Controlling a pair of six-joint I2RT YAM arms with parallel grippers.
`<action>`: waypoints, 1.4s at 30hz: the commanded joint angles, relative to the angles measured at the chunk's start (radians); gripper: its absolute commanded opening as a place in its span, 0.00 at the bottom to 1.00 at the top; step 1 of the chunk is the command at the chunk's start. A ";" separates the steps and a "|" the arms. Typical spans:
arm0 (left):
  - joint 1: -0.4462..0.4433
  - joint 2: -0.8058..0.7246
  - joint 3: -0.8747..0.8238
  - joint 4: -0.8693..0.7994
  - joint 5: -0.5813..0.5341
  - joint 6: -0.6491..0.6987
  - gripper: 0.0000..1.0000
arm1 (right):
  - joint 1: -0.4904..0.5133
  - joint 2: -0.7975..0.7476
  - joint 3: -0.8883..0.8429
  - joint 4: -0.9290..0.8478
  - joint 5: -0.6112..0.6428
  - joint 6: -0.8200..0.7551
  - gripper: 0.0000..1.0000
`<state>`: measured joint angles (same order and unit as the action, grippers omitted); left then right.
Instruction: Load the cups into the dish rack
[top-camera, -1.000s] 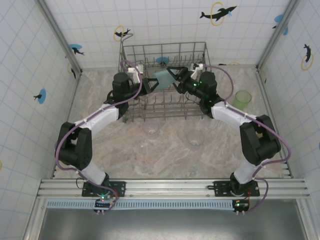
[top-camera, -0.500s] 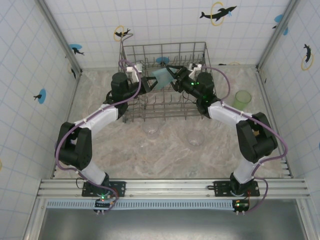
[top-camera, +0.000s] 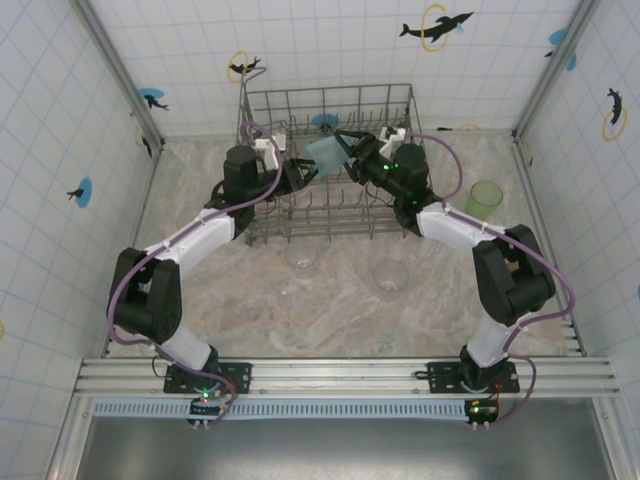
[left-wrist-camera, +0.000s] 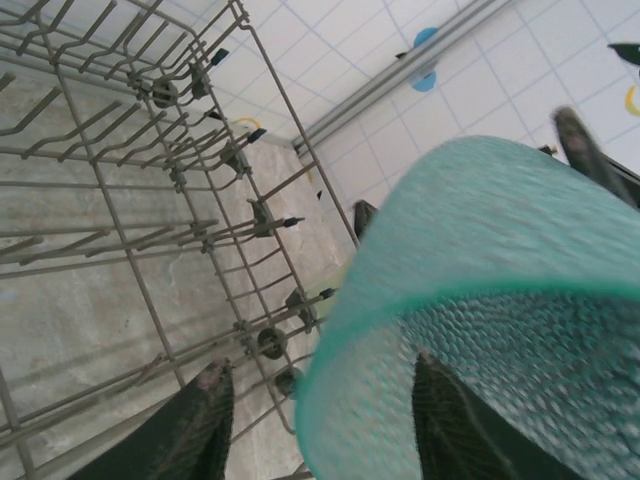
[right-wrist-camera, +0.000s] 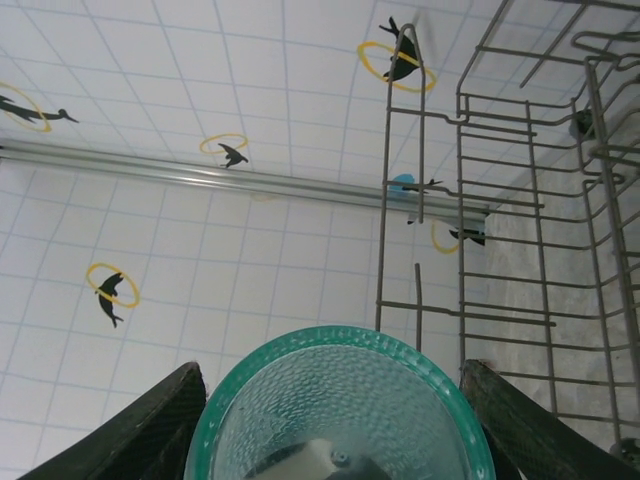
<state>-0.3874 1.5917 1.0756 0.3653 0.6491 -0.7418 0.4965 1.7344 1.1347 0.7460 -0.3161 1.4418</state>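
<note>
Above the middle of the dish rack, the teal cup hangs in the air between the two arms and touches neither wire nor table. The right hand has its two fingers pressed on opposite sides of the cup, so this hand seems to carry the weight. The left hand is spread across the rim: one finger shows dark through the teal wall and the other stands outside it, with a clear gap between that finger and the plastic. It looks like a passing of the cup from one hand to the other, and the main danger is timing. If the left hand has let go of the wall before the right one holds firmly, the cup will probably drop on the upright tines, bounce, and end lying on its side or wedged crooked. A pinch by one hand alone is also weak, and the cup may swing or slip out when it is lowered. The two hands are very near each other, so a small error could make the fingers collide. Later, the clear cups on the table in front of the rack are hard to see, and a low forearm could knock them over, while the light green cup stands well apart at the right.
</note>
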 joint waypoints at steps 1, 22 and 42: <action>-0.004 -0.058 0.030 -0.066 -0.012 0.057 0.57 | -0.010 -0.018 0.072 -0.033 0.026 -0.055 0.37; 0.002 -0.104 0.251 -0.463 -0.313 0.372 0.98 | -0.067 0.170 0.413 -0.374 0.070 -0.445 0.34; 0.022 -0.150 0.198 -0.543 -0.464 0.584 0.98 | 0.002 0.452 0.863 -0.722 0.316 -0.930 0.34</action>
<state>-0.3702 1.4693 1.3037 -0.1711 0.1852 -0.1802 0.4835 2.1448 1.9224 0.0666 -0.0624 0.6312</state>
